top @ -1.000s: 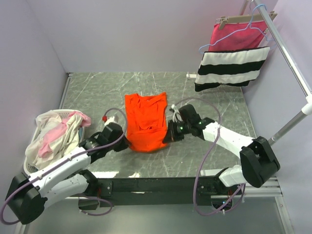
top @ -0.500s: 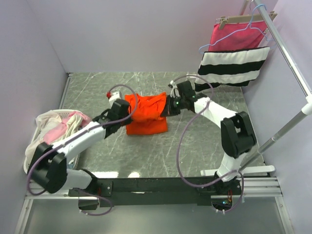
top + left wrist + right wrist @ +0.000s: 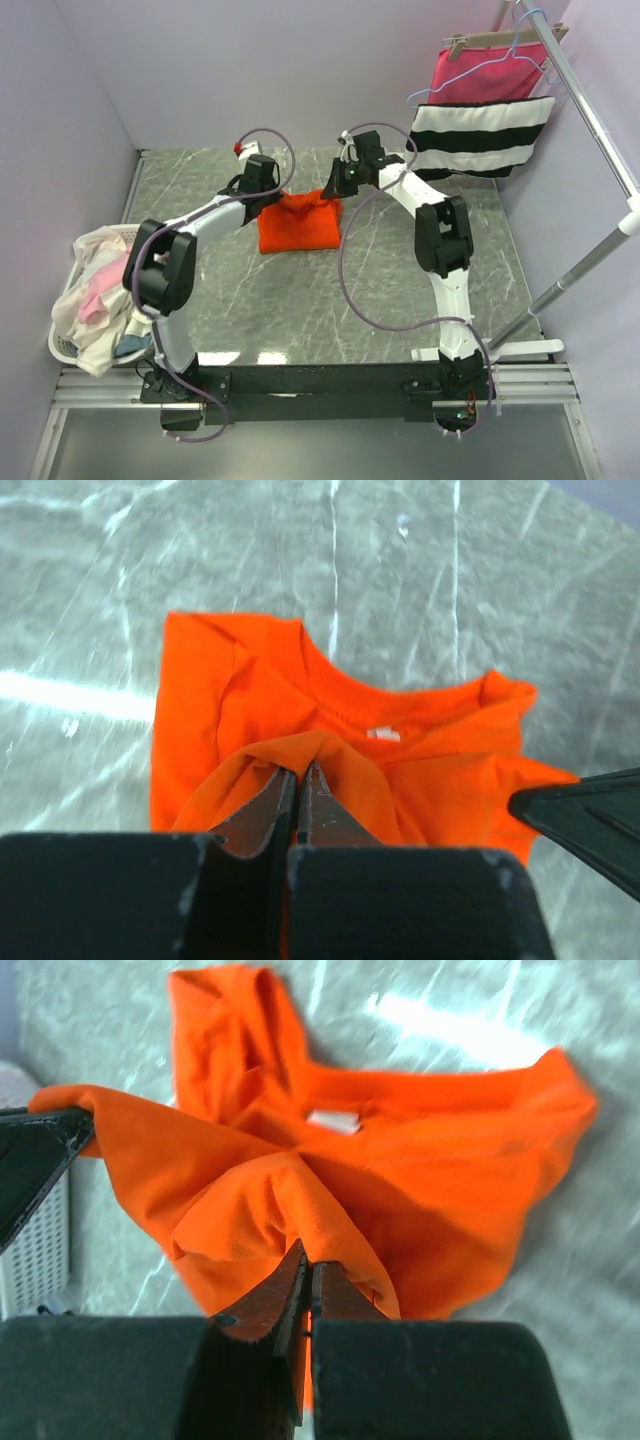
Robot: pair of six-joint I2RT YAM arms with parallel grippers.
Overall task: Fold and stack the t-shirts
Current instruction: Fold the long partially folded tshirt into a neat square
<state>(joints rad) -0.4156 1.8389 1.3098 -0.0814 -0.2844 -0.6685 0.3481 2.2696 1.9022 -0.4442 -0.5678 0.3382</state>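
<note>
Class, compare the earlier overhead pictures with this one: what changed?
The left hand and right hand, shut throughout on the near edge of the orange shirt, carried it away from the bases to the collar, folding the shirt in half. Basket and striped cloth stayed put.

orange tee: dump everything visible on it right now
The orange t-shirt is plain bright orange-red, soft matte cloth, doubled over into a rough rectangle on the grey marbled table, far centre. Both wrist views show its round neckline with a small white label inside. The left gripper and right gripper are each shut on a raised pinch of its cloth, at its far left and right corners. Nothing else touches it.
</note>
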